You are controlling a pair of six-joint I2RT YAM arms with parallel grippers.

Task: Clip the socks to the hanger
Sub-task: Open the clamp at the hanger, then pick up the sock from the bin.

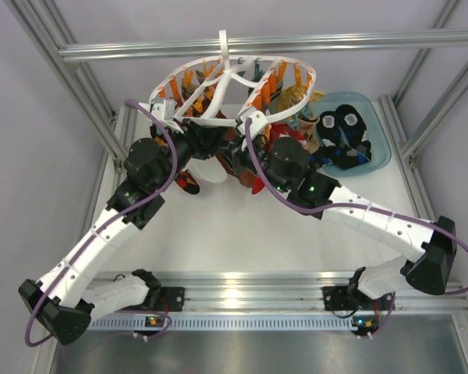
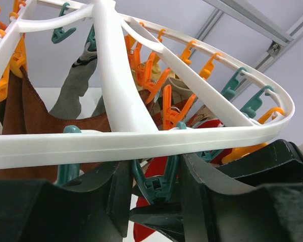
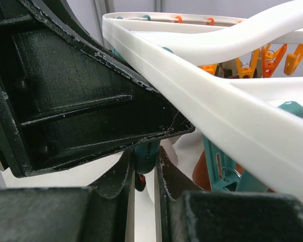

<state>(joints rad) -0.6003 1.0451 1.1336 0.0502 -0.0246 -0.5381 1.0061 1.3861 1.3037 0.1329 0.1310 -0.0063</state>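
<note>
The white round hanger (image 1: pixel 234 78) hangs from the top bar, with orange and teal clips under its rim. The dark navy socks (image 1: pixel 345 134) lie in the blue bin (image 1: pixel 384 152) at the right, away from both grippers. My left gripper (image 1: pixel 207 140) reaches up under the near rim (image 2: pixel 141 143). Its jaws press the handles of a teal clip (image 2: pixel 159 184). My right gripper (image 1: pixel 238 152) meets it from the right. Its fingers (image 3: pixel 174 171) are nearly together, with the teal clip's lower end (image 3: pixel 146 154) nipped between the tips. No sock shows in either gripper.
Several socks hang clipped on the hanger: a brown-red one (image 2: pixel 28 116), a grey one (image 2: pixel 76 85) and red ones (image 1: pixel 257 175) below the ring. Aluminium frame posts (image 1: pixel 93 101) stand at both sides, and a rail (image 1: pixel 234 284) runs along the near edge.
</note>
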